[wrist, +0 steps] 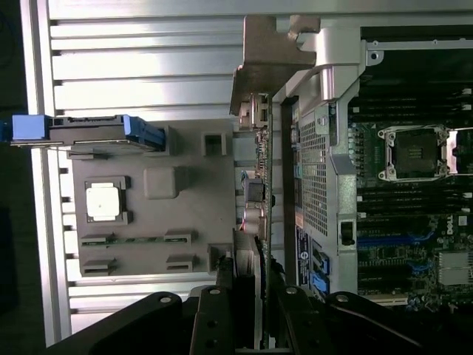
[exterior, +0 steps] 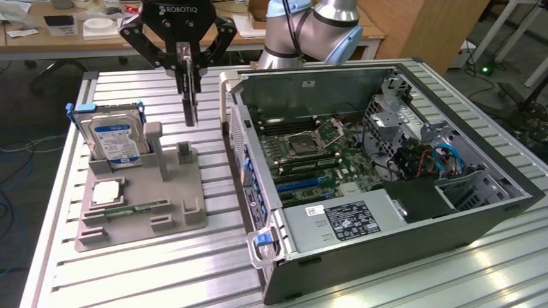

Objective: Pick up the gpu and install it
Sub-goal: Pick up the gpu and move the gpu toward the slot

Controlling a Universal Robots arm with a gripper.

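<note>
While my jaws are pinched narrowly shut on the top edge of the gpu (exterior: pixel 189 96), the card hangs upright straight below them, its lower edge seemingly clear of the grey fixture (exterior: pixel 137 212) underneath. A drive (exterior: pixel 115 141) stands in that fixture off to one side of the jaws. The open case (exterior: pixel 385 256) lies on the desk (exterior: pixel 171 276) just to the other side. I judge the pick done and the install not begun, since the card is outside the case. Seating it calls, I think, for a plumb card, its bottom edge lined up with a slot on the board (exterior: pixel 342 160), and a straight press down without twist.
</note>
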